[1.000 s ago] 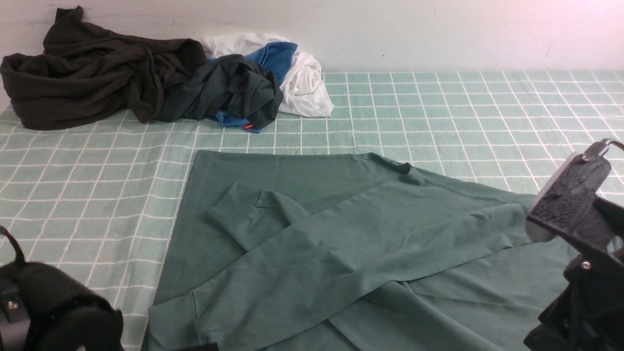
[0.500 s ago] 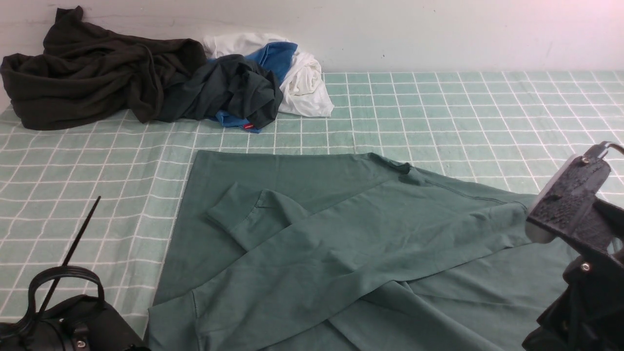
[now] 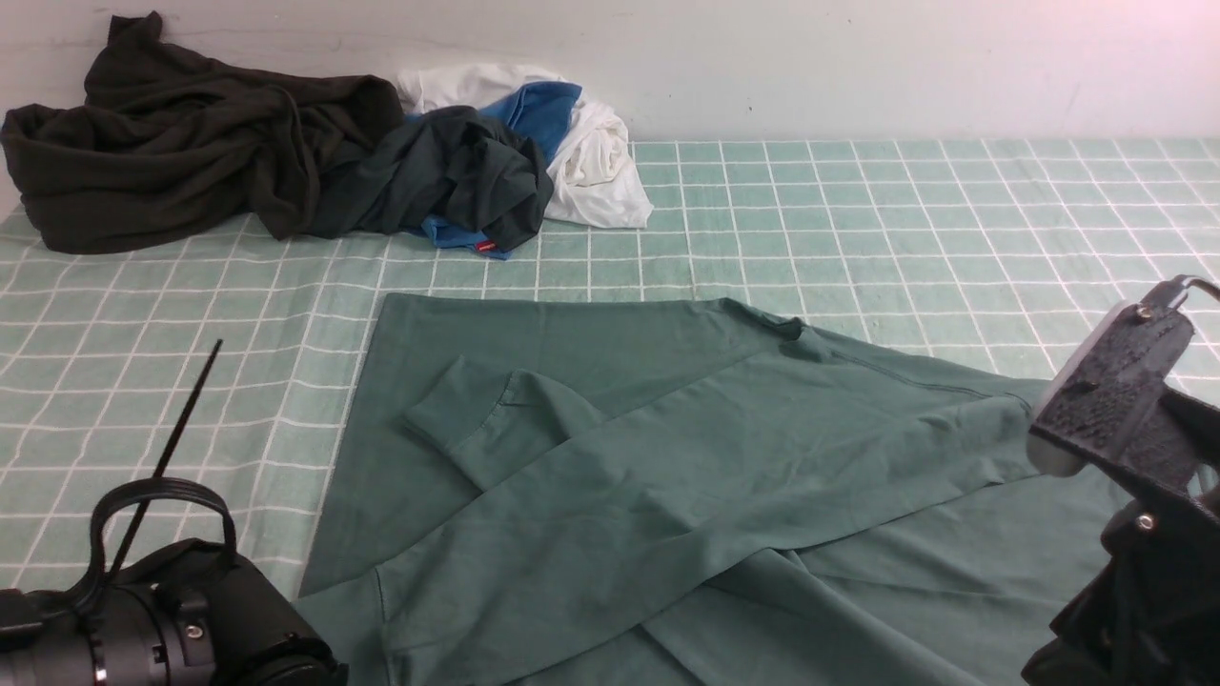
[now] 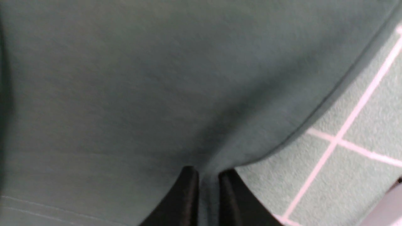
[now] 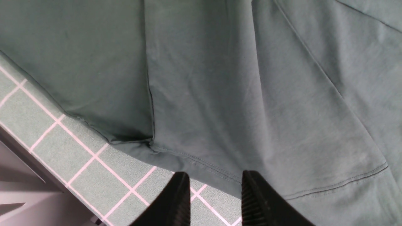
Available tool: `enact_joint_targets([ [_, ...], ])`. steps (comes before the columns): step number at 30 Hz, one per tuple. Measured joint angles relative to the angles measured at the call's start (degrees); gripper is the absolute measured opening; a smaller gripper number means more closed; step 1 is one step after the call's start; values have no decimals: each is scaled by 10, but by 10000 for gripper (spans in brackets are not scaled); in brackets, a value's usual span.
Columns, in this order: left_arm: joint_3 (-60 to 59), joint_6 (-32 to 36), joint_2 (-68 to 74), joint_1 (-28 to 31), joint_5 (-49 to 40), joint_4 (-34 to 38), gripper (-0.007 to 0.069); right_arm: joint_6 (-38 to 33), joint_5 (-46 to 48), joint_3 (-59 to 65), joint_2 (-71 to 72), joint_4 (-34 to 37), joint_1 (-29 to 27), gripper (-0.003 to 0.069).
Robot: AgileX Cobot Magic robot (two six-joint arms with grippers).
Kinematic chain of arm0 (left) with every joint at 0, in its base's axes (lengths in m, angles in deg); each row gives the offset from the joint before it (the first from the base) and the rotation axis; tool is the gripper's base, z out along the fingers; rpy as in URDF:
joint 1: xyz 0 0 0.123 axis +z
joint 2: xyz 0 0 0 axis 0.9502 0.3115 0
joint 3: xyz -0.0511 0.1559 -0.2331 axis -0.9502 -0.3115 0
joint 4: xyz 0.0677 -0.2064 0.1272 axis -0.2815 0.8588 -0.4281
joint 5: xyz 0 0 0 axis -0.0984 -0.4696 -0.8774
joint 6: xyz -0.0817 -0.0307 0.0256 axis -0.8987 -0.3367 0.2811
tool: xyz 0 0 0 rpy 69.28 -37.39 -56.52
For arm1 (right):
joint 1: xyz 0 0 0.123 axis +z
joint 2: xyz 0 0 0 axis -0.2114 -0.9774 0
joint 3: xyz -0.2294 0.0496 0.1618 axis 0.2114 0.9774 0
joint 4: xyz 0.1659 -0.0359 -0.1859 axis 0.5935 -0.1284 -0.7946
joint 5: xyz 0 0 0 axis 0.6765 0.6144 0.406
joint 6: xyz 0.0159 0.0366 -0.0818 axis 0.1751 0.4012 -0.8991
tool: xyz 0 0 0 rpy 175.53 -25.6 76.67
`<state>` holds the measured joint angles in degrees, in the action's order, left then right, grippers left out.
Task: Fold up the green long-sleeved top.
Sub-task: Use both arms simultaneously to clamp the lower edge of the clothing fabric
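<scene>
Front view shows the green long-sleeved top (image 3: pixel 667 457) spread flat on the near half of a checked tablecloth (image 3: pixel 858 210), mint green with white lines. One sleeve is folded across the body, its ribbed cuff (image 3: pixel 448 419) lying toward the robot's left, and the far edge of the top runs straight across the cloth. The near part of the top runs out of the picture at the bottom.

Left wrist view is close and somewhat blurred. The left gripper (image 4: pixel 207 175) has its two black fingers nearly together, with a ridge of the top's fabric (image 4: pixel 125 78) drawn up between them at the garment's edge – a pinch on the cloth. The tablecloth shows just beside it.

Right wrist view looks down on the hem of the top (image 5: pixel 220 78), where two layers meet at a seam. The right gripper (image 5: pixel 215 179) sits over that hem with its jaws spread; hem and tablecloth show in the gap between the fingers, and nothing is gripped.

In the front view the left arm (image 3: pixel 172 619) sits low at the near left corner beside the top, and the right arm (image 3: pixel 1144 534) stands at the right edge over the garment's side. Well beyond the top, against the white wall (image 3: pixel 858 57), lies a heap of very dark clothing (image 3: pixel 191 143) – touching it on the right, a white and blue garment (image 3: pixel 591 143).
</scene>
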<state>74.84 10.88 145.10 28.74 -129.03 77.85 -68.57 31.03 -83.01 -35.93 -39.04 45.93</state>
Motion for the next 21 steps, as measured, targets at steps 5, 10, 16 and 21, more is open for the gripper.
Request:
enact_joint_targets([
  [5,0,-7,12,0,-13,-7,35,-26,0,0,0,1,0,239],
  [10,1,-24,12,0,-15,-21,16,-92,0,2,0,22,0,296],
  [16,1,-75,-13,-1,-55,-52,16,-222,-1,44,0,42,0,464],
  [21,-1,-93,-67,-1,-117,-58,16,-274,-50,125,-6,15,0,528],
])
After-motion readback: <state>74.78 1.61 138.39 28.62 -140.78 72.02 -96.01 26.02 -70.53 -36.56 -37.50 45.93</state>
